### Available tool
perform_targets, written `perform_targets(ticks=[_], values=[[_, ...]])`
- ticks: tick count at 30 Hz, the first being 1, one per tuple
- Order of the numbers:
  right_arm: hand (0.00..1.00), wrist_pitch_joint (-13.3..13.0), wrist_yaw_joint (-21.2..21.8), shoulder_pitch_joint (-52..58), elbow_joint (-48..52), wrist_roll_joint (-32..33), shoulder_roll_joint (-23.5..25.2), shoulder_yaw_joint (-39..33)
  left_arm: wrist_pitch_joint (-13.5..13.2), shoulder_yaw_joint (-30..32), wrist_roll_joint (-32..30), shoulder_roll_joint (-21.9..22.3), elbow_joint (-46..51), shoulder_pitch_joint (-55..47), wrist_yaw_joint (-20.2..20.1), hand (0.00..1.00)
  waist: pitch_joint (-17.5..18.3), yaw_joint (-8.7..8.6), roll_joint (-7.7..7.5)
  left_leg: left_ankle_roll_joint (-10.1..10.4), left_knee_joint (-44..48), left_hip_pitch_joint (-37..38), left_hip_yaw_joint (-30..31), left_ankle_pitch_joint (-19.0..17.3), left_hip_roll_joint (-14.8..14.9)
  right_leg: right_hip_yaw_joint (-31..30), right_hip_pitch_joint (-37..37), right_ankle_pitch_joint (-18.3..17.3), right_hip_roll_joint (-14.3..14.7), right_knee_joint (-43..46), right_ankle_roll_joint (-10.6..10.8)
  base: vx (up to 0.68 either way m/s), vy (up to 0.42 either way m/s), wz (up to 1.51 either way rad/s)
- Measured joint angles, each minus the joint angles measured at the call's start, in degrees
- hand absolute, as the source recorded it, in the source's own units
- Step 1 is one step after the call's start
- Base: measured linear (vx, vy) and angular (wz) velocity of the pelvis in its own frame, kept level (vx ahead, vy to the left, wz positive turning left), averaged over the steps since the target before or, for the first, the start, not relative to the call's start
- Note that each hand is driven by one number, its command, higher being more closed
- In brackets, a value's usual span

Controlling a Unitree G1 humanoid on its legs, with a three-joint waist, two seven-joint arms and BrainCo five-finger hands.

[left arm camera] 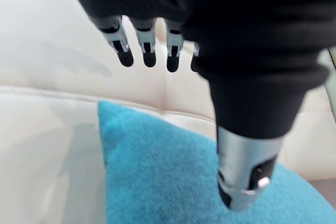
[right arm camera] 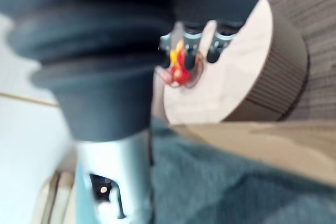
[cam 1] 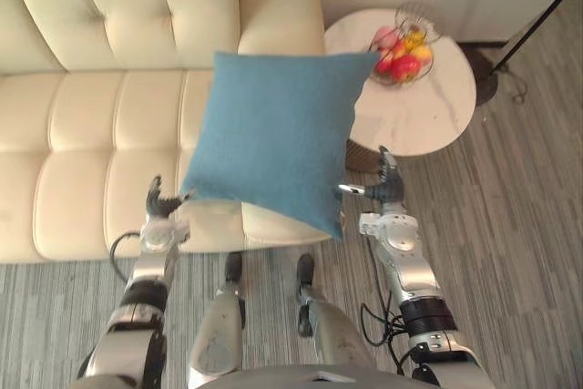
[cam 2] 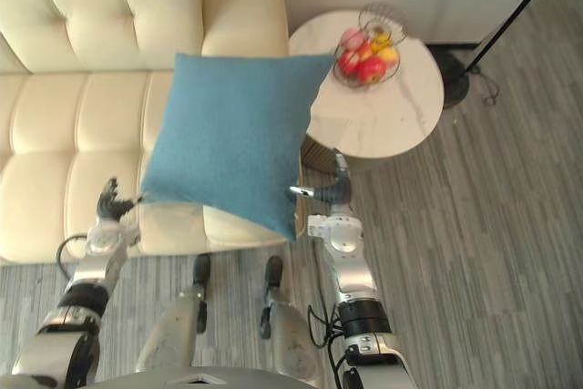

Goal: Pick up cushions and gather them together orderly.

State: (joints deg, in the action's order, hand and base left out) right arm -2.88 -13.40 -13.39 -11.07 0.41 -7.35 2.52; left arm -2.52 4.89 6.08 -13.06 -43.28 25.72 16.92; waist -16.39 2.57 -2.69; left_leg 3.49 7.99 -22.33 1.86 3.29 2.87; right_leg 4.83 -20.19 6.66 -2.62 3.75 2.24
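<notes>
Hanging between left robot hand (cam 1: pixel 162 210), right robot hand (cam 1: pixel 387 187), blue cushion (cam 1: pixel 273 134)

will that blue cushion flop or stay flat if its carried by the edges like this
Probably light and soft: the blue cushion is a plump, nearly flat square between the left hand and right hand, so it likely holds shape. Its cloth looks fuzzy, so slipping seems unlikely, though open fingers could let it drop.
</notes>
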Motion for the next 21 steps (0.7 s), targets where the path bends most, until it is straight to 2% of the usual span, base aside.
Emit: perform_targets(ticks=[2,3,5,6,7,10,14,21], values=[[0.0,0.0,-0.7,-1.8,1.4,0.3,1.5,3.2,0.0,-1.8,0.6,-0.8,-1.3,4.9,0.2,0.0,-2.1,0.19,0.1,0.2,1.1,-1.4,-0.1,-0.2,0.1,0.0,-1.6,-0.3,-0.1,1.7,-0.2,-0.08,-0.006,0.0],[1.0,0.0,-1.1,-3.0,1.5,0.4,2.3,4.7,0.0,-2.9,0.6,-1.2,-1.9,7.2,0.3,0.0,-2.3,0.17,0.12,0.4,1.6,-2.9,0.0,-0.3,0.1,0.2,-3.2,-0.5,-0.1,2.7,-0.2,-0.09,-0.002,0.01],[1.0,0.0,-2.3,-5.5,1.7,0.4,3.6,6.6,0.0,-4.1,0.6,-1.7,-3.2,12.2,0.4,0.0,-3.9,0.23,0.13,0.3,2.9,-4.8,-0.2,-0.5,0.3,0.4,-5.3,-0.8,-0.2,4.5,-0.4,-0.09,-0.003,0.03],[1.0,0.0,-2.9,-6.1,3.2,0.4,4.2,6.8,0.0,-5.0,0.6,-1.7,-3.6,14.8,0.5,1.0,-4.7,0.33,0.13,0.1,3.4,-6.0,-0.4,-0.7,0.5,0.5,-6.5,-1.1,-0.2,5.5,-0.5,-0.11,-0.01,0.06],[1.0,-0.1,-4.4,-6.2,6.4,0.4,4.4,7.6,0.0,-5.3,0.6,-1.9,-3.7,17.9,0.6,1.0,-5.4,0.22,0.09,0.1,4.2,-8.1,-1.6,-0.8,1.2,0.7,-8.8,-1.4,-0.3,6.8,-0.6,-0.11,-0.012,0.07],[1.0,-0.7,-4.8,-7.2,10.3,0.4,4.2,8.5,0.5,-6.1,0.5,-3.3,-4.8,22.3,0.8,1.0,-5.9,-0.44,0.13,0.3,5.2,-12.1,-4.7,-0.5,2.8,0.9,-12.9,-1.5,-0.2,8.1,-0.7,-0.08,-0.024,0.02],[1.0,-0.8,-5.5,-7.5,14.0,0.5,2.7,9.9,1.2,-6.2,0.5,-4.6,-4.4,24.4,1.1,1.0,-6.4,-0.54,0.1,0.3,5.1,-14.6,-5.0,0.3,3.0,1.3,-15.8,-1.6,-0.4,9.3,-0.9,-0.01,-0.006,0.01],[1.0,-0.8,-6.0,-7.6,15.8,1.9,2.2,10.5,1.1,-6.4,1.7,-4.9,0.2,24.0,1.1,1.0,-7.1,-0.53,0.08,0.7,5.2,-14.5,-5.2,0.8,3.1,2.0,-15.9,-2.9,-0.7,10.5,-1.2,0.04,-0.008,0.07]])
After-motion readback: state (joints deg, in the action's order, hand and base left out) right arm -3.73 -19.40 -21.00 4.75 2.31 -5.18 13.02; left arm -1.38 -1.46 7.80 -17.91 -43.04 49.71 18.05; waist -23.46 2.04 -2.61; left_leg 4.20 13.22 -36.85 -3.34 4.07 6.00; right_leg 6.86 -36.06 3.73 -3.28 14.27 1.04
